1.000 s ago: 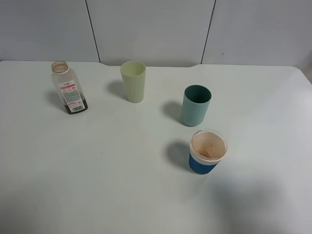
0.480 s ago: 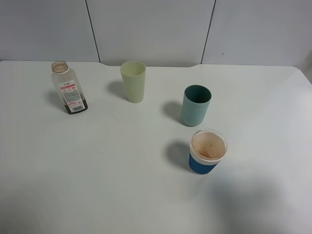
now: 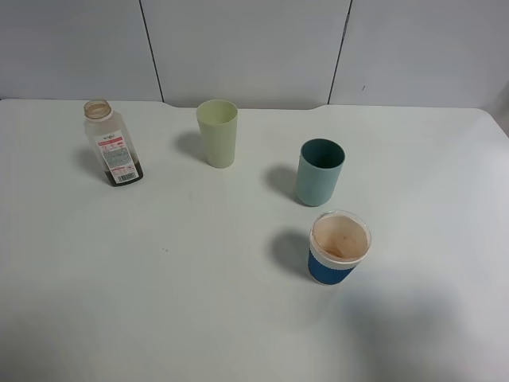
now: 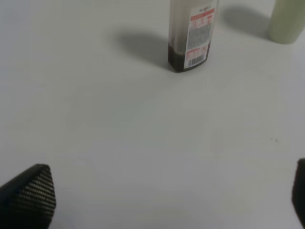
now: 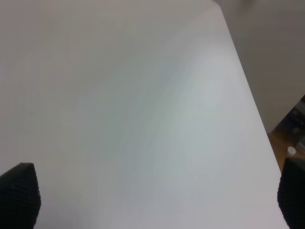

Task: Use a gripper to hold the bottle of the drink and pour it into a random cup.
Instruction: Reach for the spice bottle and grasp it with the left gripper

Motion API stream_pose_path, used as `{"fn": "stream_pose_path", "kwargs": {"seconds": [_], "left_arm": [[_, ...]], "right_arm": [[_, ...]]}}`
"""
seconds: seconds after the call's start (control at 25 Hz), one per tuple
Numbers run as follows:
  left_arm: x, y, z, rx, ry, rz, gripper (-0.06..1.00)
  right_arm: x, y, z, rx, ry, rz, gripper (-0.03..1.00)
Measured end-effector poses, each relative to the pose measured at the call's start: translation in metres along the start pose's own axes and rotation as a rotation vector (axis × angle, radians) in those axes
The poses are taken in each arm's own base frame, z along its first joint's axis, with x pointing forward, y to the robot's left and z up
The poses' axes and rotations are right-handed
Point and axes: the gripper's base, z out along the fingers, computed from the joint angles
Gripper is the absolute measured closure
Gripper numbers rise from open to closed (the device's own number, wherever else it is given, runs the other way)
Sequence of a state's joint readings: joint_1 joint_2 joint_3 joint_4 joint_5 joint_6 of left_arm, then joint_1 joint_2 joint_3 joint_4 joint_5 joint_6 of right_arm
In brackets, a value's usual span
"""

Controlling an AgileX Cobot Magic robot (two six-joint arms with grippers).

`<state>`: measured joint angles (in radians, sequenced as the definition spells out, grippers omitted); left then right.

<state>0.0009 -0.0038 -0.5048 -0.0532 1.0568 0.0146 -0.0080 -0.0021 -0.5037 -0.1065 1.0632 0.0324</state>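
Observation:
The bottle of the drink (image 3: 112,145) stands upright at the table's far left, clear and capless, with dark liquid at its bottom. The pale yellow-green cup (image 3: 217,133) stands upright to its right. No arm shows in the exterior high view. In the left wrist view my left gripper (image 4: 162,200) is open and empty, well above bare table, with the bottle (image 4: 190,33) and the cup's base (image 4: 286,21) some way ahead of it. My right gripper (image 5: 152,200) is open and empty over bare table near the table's edge.
A teal cup (image 3: 320,171) stands right of centre. A white cup with a blue sleeve (image 3: 339,247) stands in front of it. The white table (image 3: 159,278) meets a grey panelled wall at the back. The right wrist view shows the table's edge (image 5: 248,86) with floor beyond.

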Motion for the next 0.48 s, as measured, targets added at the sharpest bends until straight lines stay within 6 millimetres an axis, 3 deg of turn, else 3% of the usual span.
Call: {"fn": "stream_pose_path", "kwargs": {"seconds": [0.48], "left_arm": [[0.0,0.0,0.0,0.0,0.0,0.0,-0.04]], "right_arm": [[0.0,0.0,0.0,0.0,0.0,0.0,-0.02]]}}
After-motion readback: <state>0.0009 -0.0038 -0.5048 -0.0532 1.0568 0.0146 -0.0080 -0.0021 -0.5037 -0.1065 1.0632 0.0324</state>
